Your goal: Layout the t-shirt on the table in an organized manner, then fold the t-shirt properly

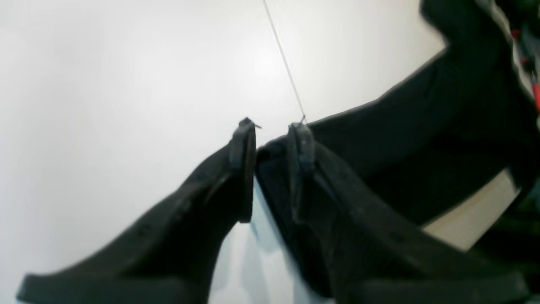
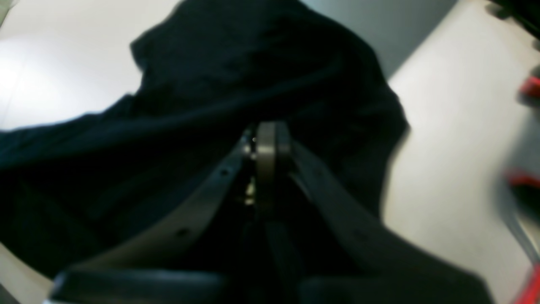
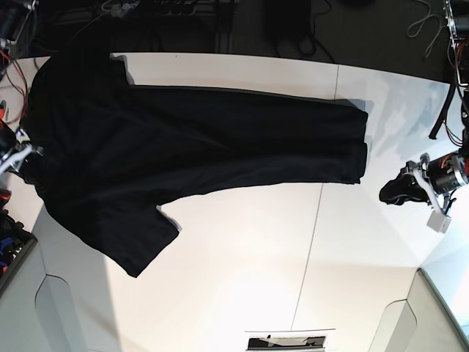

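The black t-shirt [image 3: 183,147] lies spread across the white table [image 3: 256,257], plain side up, with one sleeve [image 3: 139,246] toward the front. My right gripper [image 3: 20,155] sits at the shirt's left end. In the right wrist view it [image 2: 266,131] is shut, with dark cloth [image 2: 253,63] spread out below the tips. My left gripper [image 3: 390,192] hovers just right of the hem corner [image 3: 360,176], apart from it. In the left wrist view its fingertips [image 1: 272,126] stand a narrow gap apart, and the shirt's edge [image 1: 422,139] lies just beyond them.
A thin dark seam [image 3: 315,242] runs across the tabletop. Red and black cables [image 3: 9,95] crowd the left edge. A small white box [image 3: 442,222] hangs by the left arm. A dark object [image 3: 286,342] sits at the front edge. More cables [image 3: 454,88] hang at the right.
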`<action>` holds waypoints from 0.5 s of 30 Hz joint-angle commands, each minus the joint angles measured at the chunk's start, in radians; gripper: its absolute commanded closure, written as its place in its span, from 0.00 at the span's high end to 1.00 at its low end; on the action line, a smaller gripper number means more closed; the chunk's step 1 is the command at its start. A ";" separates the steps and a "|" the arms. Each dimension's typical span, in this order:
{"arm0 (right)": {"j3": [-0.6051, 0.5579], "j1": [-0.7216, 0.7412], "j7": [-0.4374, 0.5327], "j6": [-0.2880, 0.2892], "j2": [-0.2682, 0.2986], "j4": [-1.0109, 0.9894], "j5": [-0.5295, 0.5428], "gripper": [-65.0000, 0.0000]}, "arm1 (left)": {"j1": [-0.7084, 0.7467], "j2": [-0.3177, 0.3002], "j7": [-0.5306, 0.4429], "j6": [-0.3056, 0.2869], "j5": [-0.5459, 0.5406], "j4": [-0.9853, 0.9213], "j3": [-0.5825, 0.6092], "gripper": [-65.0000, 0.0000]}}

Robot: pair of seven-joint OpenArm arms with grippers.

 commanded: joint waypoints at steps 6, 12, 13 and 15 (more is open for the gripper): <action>0.164 -0.274 0.001 0.011 0.014 0.160 0.116 0.00 | 0.183 -0.035 0.023 -0.013 -0.056 0.255 -0.009 0.26; 0.292 -0.545 -0.031 0.019 -0.022 0.288 0.188 0.00 | 0.356 0.012 0.023 -0.013 -0.027 0.477 -0.009 0.26; 0.305 -0.587 -0.031 0.019 -0.026 0.308 0.190 0.00 | 0.379 0.022 0.023 -0.013 -0.022 0.500 -0.009 0.26; 0.322 -0.663 -0.032 0.019 -0.032 0.335 0.195 0.00 | 0.417 0.044 0.020 -0.013 -0.018 0.526 -0.009 0.26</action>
